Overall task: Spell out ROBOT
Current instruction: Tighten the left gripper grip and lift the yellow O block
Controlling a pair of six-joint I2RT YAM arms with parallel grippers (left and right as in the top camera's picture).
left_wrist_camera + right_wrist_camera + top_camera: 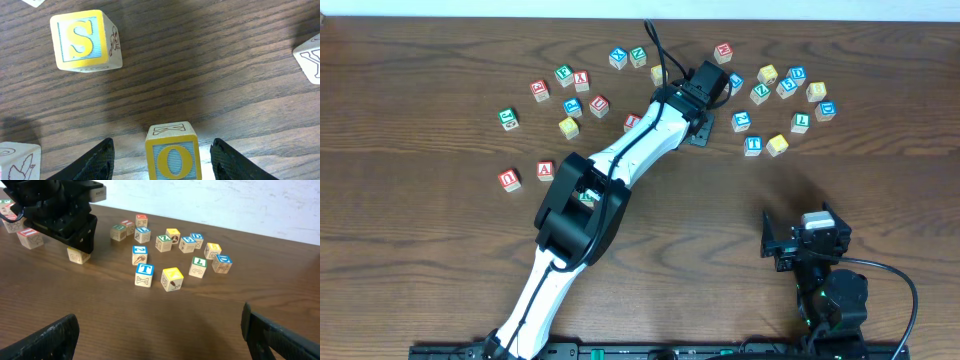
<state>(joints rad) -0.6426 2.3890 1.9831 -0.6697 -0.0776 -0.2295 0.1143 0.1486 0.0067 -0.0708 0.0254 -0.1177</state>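
My left gripper (162,143) is open, its fingers on either side of a yellow-edged block with a yellow O (172,154) standing on the table, with gaps on both sides. In the overhead view the left gripper (705,86) is at the far middle of the table and hides the O block. A block with a blue T (144,275) also shows in the overhead view (753,144). My right gripper (159,317) is open and empty over bare wood, at the near right in the overhead view (788,240).
A yellow S block (82,40) lies ahead left of the O block, a Y block (310,57) at the right edge. Loose letter blocks are scattered left (546,170) and right (795,90) of the left arm. A yellow block (172,278) sits beside the T.
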